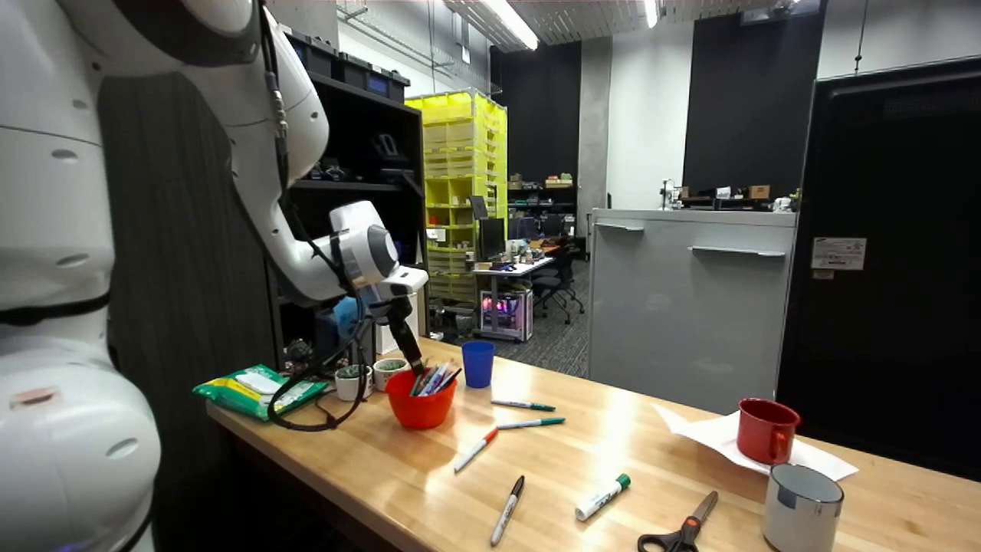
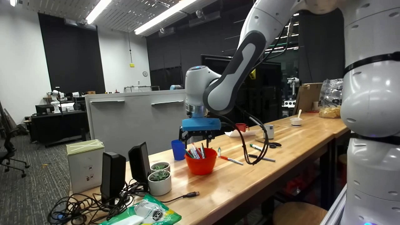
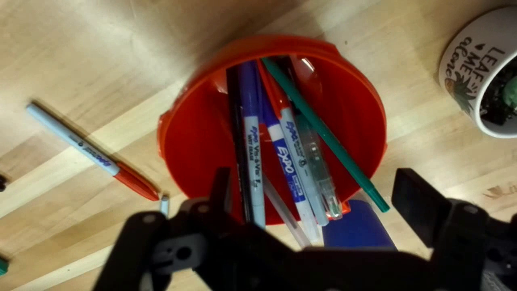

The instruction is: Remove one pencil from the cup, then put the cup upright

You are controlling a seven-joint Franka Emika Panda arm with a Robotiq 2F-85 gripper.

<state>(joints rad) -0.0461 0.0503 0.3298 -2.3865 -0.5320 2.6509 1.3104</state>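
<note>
Hanging, jaws apart, above the red-orange cup (image 2: 203, 166), our gripper (image 2: 197, 145) straddled the pens (image 3: 287, 165) crosswise; in the wrist view we saw the green pen (image 3: 325, 133) lean right.

The red-orange cup (image 2: 200, 166) stands upright — pens (image 3: 253, 161) inside.

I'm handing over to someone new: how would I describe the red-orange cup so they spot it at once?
On the long wooden table, follow the robot arm down to its open gripper. By it, near the white plant pots and the blue cup, sits the red-orange cup. Low and wide-mouthed, it alone of these has a bunch of pens sticking out.
</note>
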